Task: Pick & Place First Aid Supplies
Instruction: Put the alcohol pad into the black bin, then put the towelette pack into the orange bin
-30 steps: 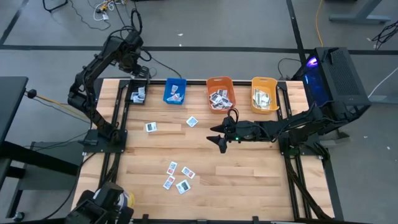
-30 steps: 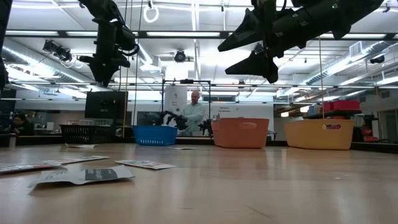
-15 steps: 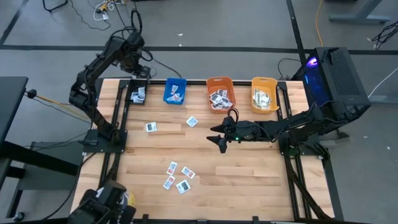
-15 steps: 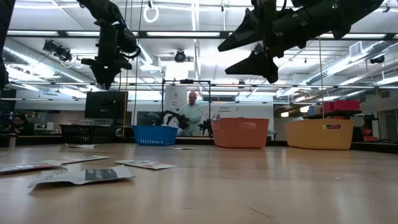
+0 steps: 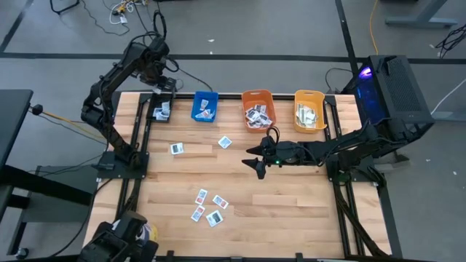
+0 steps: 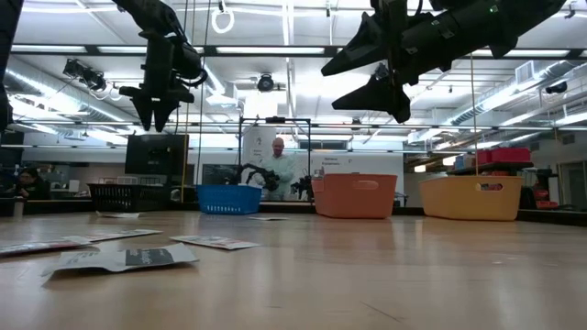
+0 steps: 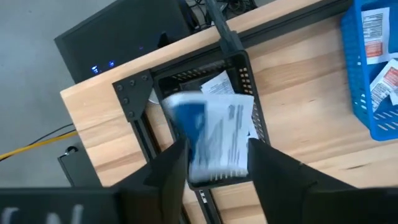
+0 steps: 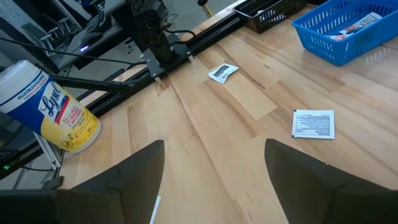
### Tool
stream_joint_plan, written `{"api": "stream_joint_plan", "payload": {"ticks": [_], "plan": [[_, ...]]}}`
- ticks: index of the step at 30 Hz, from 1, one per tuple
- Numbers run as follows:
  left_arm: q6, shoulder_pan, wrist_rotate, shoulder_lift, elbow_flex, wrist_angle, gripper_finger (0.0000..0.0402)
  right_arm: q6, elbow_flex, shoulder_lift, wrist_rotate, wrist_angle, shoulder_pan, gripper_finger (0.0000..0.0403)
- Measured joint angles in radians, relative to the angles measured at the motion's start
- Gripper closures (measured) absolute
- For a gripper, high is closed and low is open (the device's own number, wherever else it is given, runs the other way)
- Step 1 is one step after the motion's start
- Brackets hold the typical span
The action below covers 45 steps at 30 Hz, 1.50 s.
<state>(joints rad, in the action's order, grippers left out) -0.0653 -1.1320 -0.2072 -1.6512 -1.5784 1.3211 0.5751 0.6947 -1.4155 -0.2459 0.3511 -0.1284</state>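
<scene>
- Two dark arms work over the pale wooden tabletop [image 5: 291,211].
- Left pincer [image 7: 214,163] hangs above the small black mesh bin [image 5: 160,110] at the tabletop's far left corner; a blurred white-and-blue flat packet [image 7: 214,135] shows between its parted fingers, and whether they touch it I cannot tell.
- Right pincer [image 5: 256,161] hovers over the tabletop's middle, spread wide and holding nothing.
- More small flat white packets [image 5: 207,207] lie loose near the front; others fill the blue plastic bin [image 5: 204,106], orange plastic bin [image 5: 257,108] and yellow plastic bin [image 5: 310,109].
</scene>
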Motion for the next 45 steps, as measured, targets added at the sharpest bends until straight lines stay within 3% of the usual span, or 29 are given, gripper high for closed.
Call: {"api": "stream_joint_plan", "payload": {"ticks": [5,10,19,30,38,45], "plan": [[-0.008,0.000,-0.014,0.000,0.000,0.015,0.0177,0.000,0.000,0.000,0.000,0.000,0.000,0.0124],[-0.010,0.000,0.002,0.000,0.000,0.018,0.0149,0.000,0.000,0.000,0.000,0.000,0.000,0.0124],[-0.001,0.047,0.171,0.017,0.000,0.083,0.0155,0.011,0.000,0.000,0.000,0.000,0.000,0.0124],[0.033,0.324,0.166,0.210,0.004,0.056,0.0165,0.019,0.000,0.000,-0.012,0.000,0.000,0.0124],[-0.058,0.505,0.165,0.463,0.252,-0.119,0.0165,0.018,0.000,0.000,-0.052,-0.001,0.000,0.0124],[-0.137,0.591,0.146,0.597,0.442,-0.266,0.0165,0.018,0.000,0.000,-0.051,-0.001,0.000,0.0124]]}}
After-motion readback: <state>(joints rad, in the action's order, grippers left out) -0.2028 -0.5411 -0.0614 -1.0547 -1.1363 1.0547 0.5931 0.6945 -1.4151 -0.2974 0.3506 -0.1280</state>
